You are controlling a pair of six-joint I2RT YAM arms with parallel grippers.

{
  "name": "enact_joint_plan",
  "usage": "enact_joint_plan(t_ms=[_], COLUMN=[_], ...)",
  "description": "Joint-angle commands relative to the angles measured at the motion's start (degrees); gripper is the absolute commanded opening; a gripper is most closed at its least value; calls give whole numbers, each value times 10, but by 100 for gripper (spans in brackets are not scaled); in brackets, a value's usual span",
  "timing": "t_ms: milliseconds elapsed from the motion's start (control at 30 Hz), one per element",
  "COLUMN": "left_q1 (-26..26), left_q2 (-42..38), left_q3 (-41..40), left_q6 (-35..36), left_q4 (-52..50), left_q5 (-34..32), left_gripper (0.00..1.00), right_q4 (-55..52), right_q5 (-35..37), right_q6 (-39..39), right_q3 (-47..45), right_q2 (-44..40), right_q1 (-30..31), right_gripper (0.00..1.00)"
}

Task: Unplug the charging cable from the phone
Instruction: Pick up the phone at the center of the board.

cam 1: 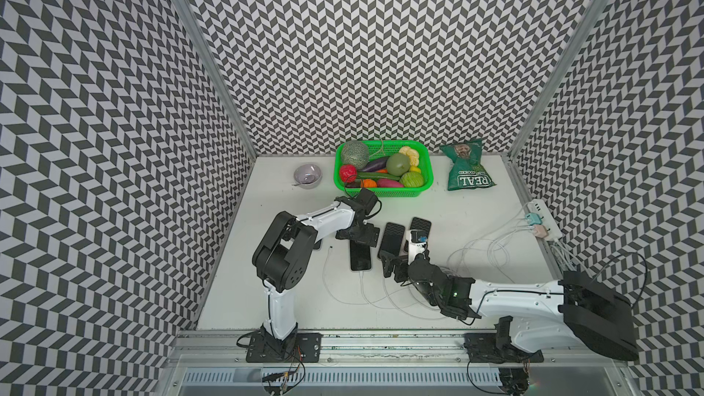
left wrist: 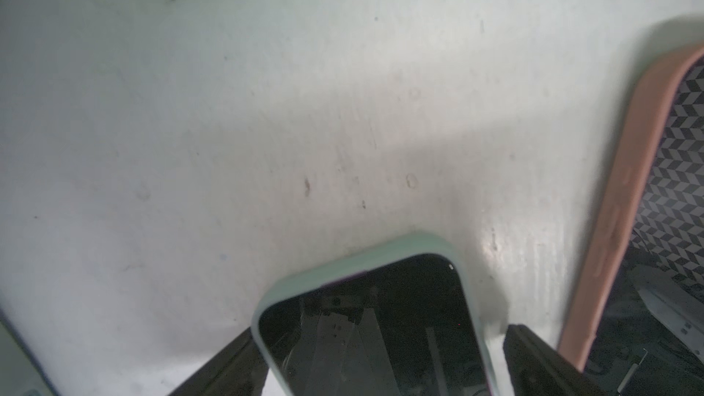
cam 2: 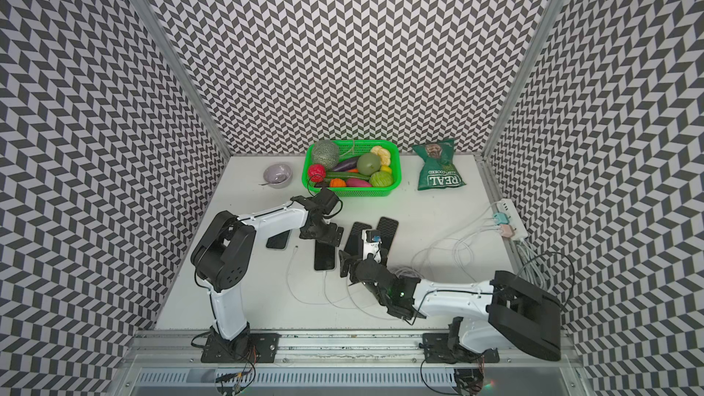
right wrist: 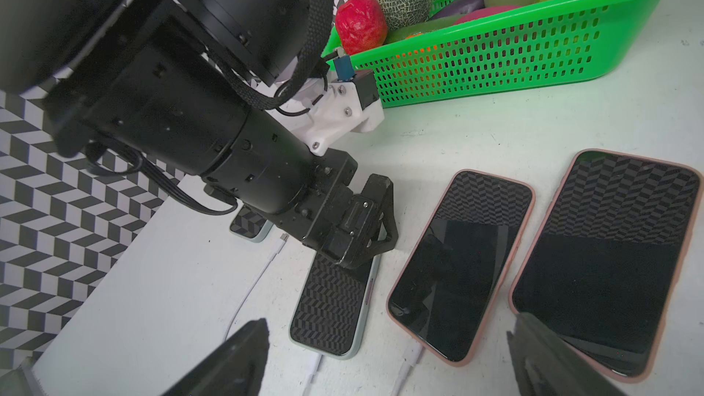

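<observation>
**Straddling the phone's far end, both grippers wide**

The left gripper (cam 1: 359, 234) hangs with jaws spread wide over the far end of the mint-cased phone (cam 1: 360, 259). That phone lies mid-table with the charging cable (right wrist: 314, 373) plugged into its near end. A pink-cased phone (right wrist: 457, 268) lies just beside it, and bare table (cam 1: 289, 299) opens on its other side. The right gripper (cam 1: 394, 266), equally wide and empty, sits by the phones' near ends. The left wrist view shows the case's corner between the fingers (left wrist: 228, 367). The right wrist view shows the seated plug, hidden from the left wrist view.
</observation>
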Motion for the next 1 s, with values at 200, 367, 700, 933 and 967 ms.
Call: enact_joint_plan(t_ms=[200, 367, 700, 933, 967], left_q1=[0, 4, 16, 19, 19], left_q2=[36, 46, 55, 57, 57], left_q3=[12, 18, 32, 62, 67], left_q6=[9, 17, 55, 106, 110], left_q4=[-7, -8, -2, -9, -10], left_q5=[6, 4, 3, -9, -15], left_gripper=[97, 85, 22, 0, 0], right_q4=[35, 35, 31, 26, 26], right_q5=[-5, -6, -7, -10, -10], right_q6=[0, -1, -4, -10, -10], right_q3=[-4, -4, -1, 9, 10], right_q2=[4, 4, 2, 3, 3], right_q1=[-9, -12, -14, -14, -14], right_gripper=[100, 100, 100, 100, 100])
